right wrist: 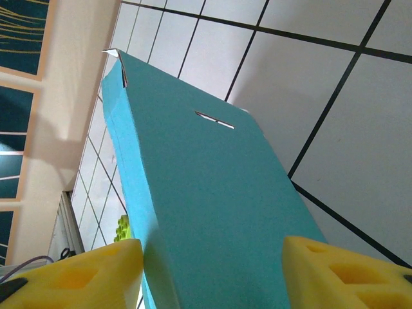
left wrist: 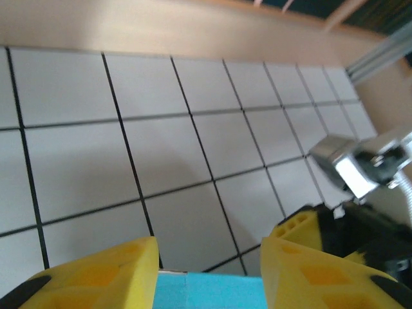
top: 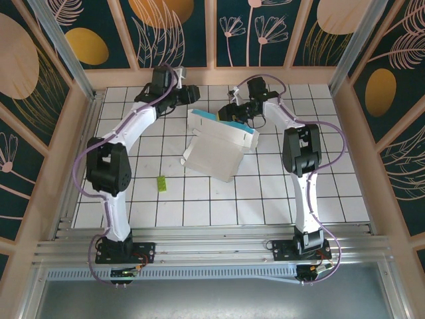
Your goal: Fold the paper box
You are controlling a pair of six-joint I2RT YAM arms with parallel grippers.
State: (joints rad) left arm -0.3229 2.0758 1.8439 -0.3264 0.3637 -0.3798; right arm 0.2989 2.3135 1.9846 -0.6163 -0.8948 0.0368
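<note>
Looking down from above, the paper box (top: 216,146) lies on the white tiled table (top: 279,193) a little above the middle of the frame, half folded: a broad whitish-grey sheet with creased flaps and a cyan strip turned up along its upper right edge. My right gripper (top: 234,113) sits at that strip; in my right wrist view a smooth matte cyan panel (right wrist: 206,206), cut by a short slit (right wrist: 215,120) near its far end, rises from the bottom of the frame and fills the gap between my yellow fingers (right wrist: 71,277), so I read my right hand as part open around the panel. My left gripper (top: 194,93) is just above the box's upper left corner; in its wrist view the fingers stand apart, holding nothing, with a cyan edge of card between them at bottom centre. I judge the card light, thin and springy: stiff along its creases, floppy across the open sheet, easy to dent, and slick enough to slide on the tiles. It is best held gently near a fold line or doubled edge, not by a lone flap. A tiny yellow-green scrap (top: 161,183) lies apart, lower left
</note>
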